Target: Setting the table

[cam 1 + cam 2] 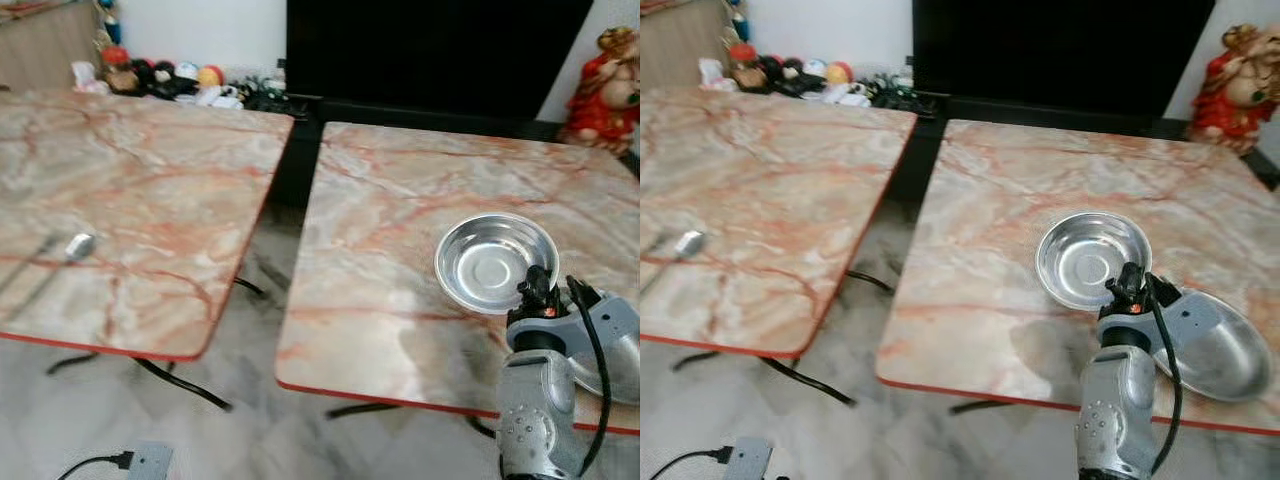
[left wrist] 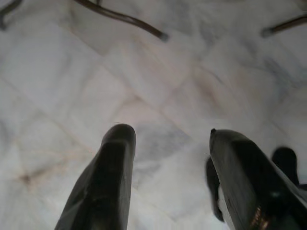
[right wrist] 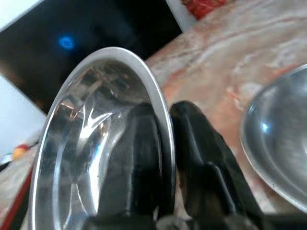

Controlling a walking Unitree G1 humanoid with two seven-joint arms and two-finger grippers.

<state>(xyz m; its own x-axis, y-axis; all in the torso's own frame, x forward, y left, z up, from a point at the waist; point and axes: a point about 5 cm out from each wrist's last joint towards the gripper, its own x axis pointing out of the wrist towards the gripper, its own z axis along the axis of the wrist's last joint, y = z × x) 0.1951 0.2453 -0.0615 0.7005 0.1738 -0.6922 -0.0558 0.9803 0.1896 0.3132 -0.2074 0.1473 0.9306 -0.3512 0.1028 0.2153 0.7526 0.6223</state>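
One bowl is on the right counter (image 1: pixel 380 200), another is held above it. Right jaws (image 3: pixel 165 124) are clamped on the rim of one bowl (image 1: pixel 497 262); the other bowl (image 1: pixel 1210 345) lies beside. Left jaws (image 2: pixel 168 158) stand apart, over the floor.

spoon (image 1: pixel 78 245) on left table (image 1: pixel 150 180) | one bowl (image 1: pixel 1092 259) on right table (image 1: pixel 980 250), one held above it | tables side by side

Looking forward and down from head height over two orange-veined marble-patterned tables (image 1: pixel 140 200), both eyes sharing the round steel bowl (image 1: pixel 1092 258). From the left wrist, facing the pale marble floor (image 2: pixel 158 96). From the right wrist, very near a shiny steel bowl rim (image 3: pixel 158 103).
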